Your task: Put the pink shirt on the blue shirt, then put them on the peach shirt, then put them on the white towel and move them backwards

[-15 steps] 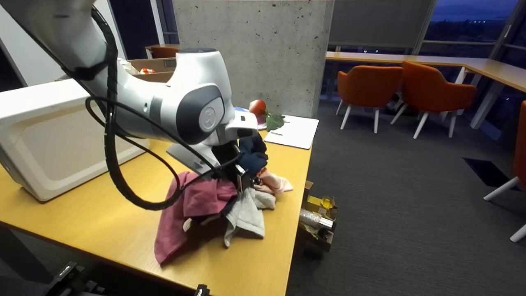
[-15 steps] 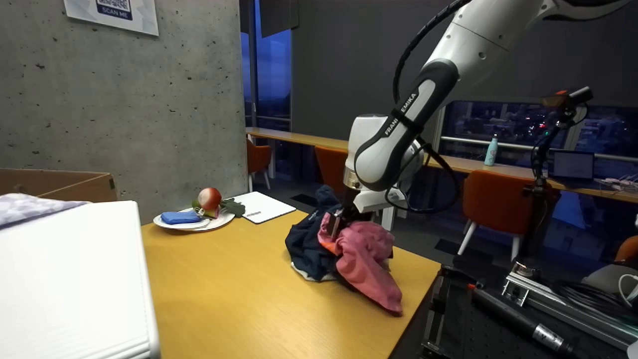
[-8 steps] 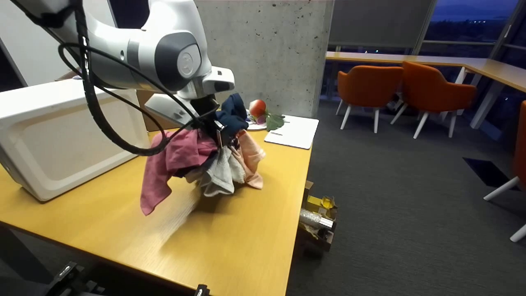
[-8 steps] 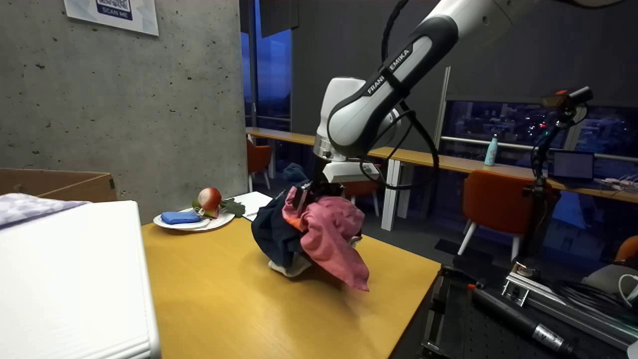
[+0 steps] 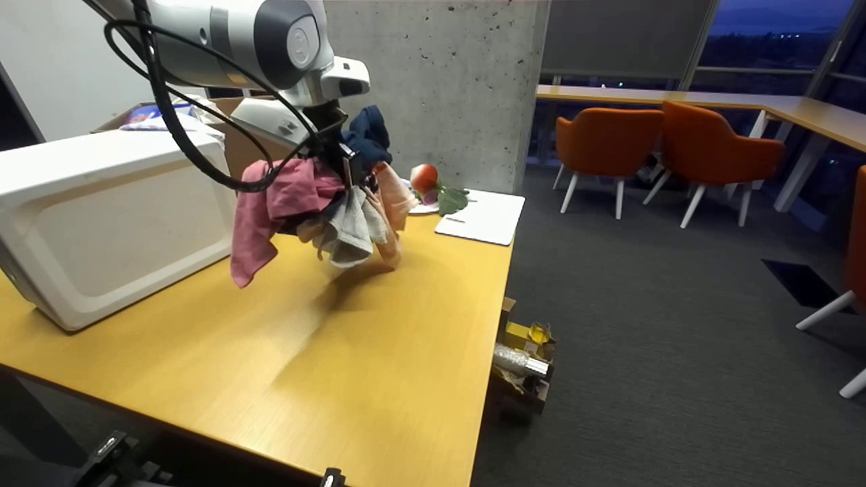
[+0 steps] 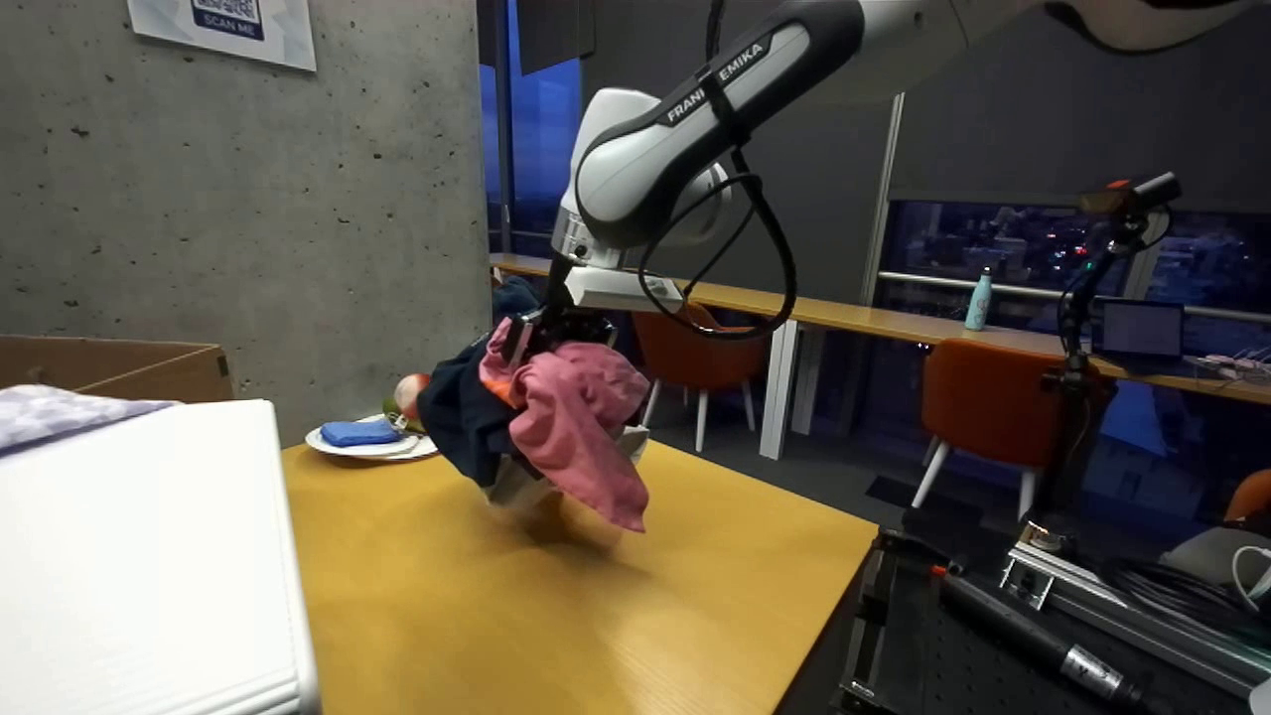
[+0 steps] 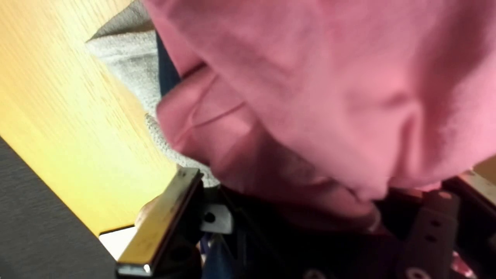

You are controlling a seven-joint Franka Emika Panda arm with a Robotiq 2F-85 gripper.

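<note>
I have the arm (image 6: 635,169) slanting down above the table (image 5: 379,379), its gripper (image 6: 558,341) pointing downward and clamped on all four — pink shirt (image 6: 576,417), blue shirt (image 6: 462,412), peach shirt (image 5: 394,203) and white towel (image 5: 355,233) — dangling bunched together in loose folds over that same table.

The arm (image 6: 635,184) was white, its lettering (image 6: 743,62) (FRAN and EMIKA legible) crossed by a black strap (image 6: 723,107). Below the strap were noted a looped black cable (image 6: 788,273), a silver collar (image 6: 579,238), a white housing (image 6: 621,290) and the black gripper (image 7: 329,176).
</note>
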